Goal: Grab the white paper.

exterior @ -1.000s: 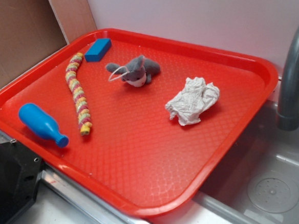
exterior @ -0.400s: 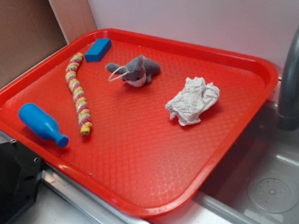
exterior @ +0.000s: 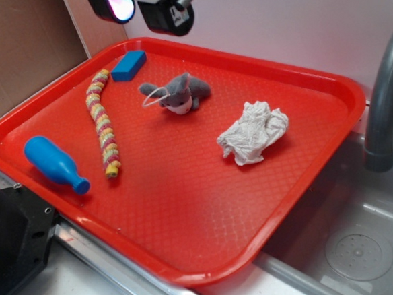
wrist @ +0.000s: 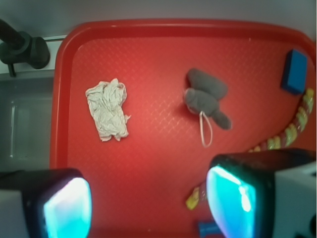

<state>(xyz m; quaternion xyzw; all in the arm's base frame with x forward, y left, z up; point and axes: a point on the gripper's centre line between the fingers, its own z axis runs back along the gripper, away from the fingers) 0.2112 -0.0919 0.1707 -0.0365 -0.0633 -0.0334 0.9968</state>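
The white paper [exterior: 253, 133] is a wrinkled wad lying on the right part of the red tray [exterior: 188, 222]. From the wrist it shows at the upper left [wrist: 107, 110]. My gripper [exterior: 143, 6] hangs high over the middle part of the tray, well away from the paper. Its fingers [wrist: 64, 208] glow cyan and stand wide apart. The gripper [wrist: 148, 203] is open, with only bare tray between them.
A grey plush toy [exterior: 179, 93] lies left of the paper. A blue block [exterior: 129, 65], a striped rope [exterior: 102, 124] and a blue bottle [exterior: 52, 163] lie on the tray's left side. A grey faucet [exterior: 382, 107] and a sink [exterior: 358, 244] are at the right.
My gripper has come into the exterior view at the top left; it was out of view before. Nothing on the tray has moved.
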